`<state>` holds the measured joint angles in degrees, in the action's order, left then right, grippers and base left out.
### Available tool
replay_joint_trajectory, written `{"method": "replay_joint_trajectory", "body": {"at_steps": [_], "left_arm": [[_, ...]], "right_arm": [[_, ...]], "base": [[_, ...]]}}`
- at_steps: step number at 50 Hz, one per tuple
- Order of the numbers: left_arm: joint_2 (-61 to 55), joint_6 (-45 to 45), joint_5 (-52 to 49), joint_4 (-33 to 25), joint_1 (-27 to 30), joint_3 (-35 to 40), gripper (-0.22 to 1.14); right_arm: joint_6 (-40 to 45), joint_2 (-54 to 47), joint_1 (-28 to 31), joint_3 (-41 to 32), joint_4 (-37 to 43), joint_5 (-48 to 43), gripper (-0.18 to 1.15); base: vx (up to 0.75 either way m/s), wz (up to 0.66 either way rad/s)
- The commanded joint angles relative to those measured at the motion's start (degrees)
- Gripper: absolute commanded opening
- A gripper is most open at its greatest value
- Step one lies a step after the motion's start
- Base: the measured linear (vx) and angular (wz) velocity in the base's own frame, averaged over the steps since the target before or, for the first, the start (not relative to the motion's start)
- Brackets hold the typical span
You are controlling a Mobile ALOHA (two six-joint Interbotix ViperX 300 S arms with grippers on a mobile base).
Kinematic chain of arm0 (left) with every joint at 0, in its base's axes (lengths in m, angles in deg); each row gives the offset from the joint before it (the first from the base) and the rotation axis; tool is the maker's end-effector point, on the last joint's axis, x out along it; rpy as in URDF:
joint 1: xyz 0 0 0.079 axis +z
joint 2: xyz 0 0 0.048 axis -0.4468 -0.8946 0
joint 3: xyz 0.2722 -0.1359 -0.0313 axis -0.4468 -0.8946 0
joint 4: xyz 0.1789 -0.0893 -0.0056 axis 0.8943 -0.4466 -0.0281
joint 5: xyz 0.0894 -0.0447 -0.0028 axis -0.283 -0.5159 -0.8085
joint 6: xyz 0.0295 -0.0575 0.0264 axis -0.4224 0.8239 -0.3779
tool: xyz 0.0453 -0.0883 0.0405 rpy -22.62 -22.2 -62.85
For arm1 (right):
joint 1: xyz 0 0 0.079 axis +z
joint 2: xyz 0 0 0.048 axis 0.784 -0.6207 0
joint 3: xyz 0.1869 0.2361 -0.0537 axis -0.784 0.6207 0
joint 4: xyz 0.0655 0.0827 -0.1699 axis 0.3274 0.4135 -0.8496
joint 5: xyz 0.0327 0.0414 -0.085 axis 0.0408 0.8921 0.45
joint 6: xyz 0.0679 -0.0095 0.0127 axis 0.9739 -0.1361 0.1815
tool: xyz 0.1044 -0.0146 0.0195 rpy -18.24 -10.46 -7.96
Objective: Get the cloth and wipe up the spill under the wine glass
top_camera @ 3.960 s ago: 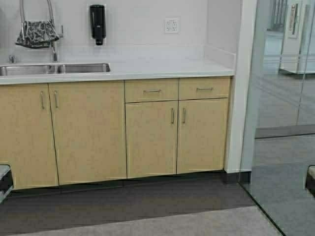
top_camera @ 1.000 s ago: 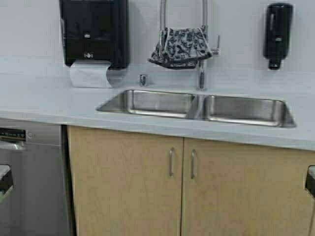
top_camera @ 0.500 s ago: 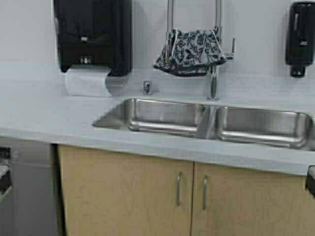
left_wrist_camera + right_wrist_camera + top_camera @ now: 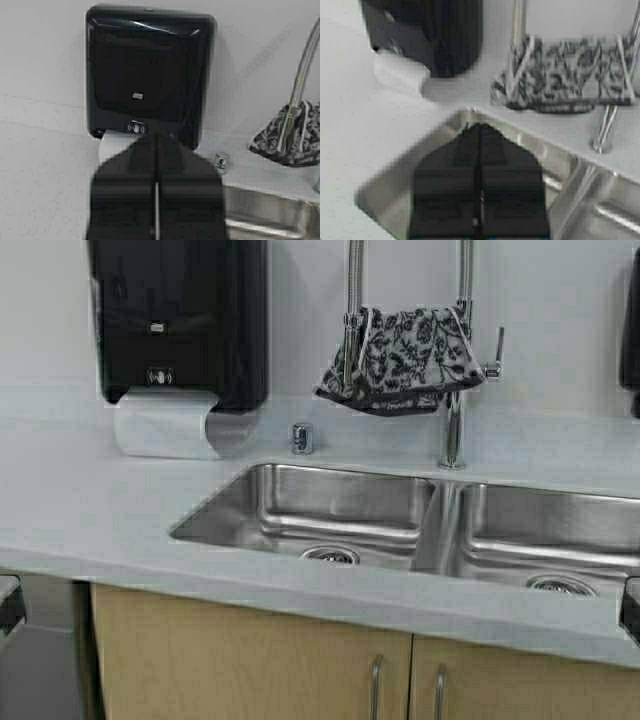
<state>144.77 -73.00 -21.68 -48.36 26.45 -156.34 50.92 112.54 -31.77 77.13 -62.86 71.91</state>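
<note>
Both grippers [image 4: 156,200] [image 4: 479,200] closed, short of draped cloth [image 4: 400,358].

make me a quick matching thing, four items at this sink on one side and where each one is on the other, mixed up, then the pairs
Items:
1. cloth
2. paper towel dispenser
3. left gripper
4. right gripper

Places:
A. above the left sink basin
B. draped over the faucet's arch
C. mounted on the wall left of the faucet
D. in front of the dispenser

Pairs: 1-B, 2-C, 3-D, 4-A
</note>
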Motion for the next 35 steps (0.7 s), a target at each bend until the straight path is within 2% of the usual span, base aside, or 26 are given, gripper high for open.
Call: {"method": "replay_joint_trajectory", "body": {"at_steps": [1,11,26,35], "left_arm": [[3.08,0.09,-2.11,0.00,0.09,-0.53,0.03],[5.71,0.18,-2.81,-0.09,0.00,-1.32,0.03],[5.98,0.26,-2.90,-0.44,0.00,-1.32,0.03],[7.03,0.18,-2.99,-0.44,0.09,-1.58,0.03]], "right_arm": [[0.09,-3.43,0.88,-0.18,-0.09,-2.29,0.08],[0.26,-10.90,2.99,-0.62,-0.09,-8.26,0.21],[1.76,-21.27,5.19,-1.58,0.09,-14.68,0.65],[5.36,-25.22,5.71,-1.85,0.26,-17.75,0.85]], "base": [[0.27,-0.02],[0.24,-0.03],[0.16,-0.01],[0.14,-0.02]]}}
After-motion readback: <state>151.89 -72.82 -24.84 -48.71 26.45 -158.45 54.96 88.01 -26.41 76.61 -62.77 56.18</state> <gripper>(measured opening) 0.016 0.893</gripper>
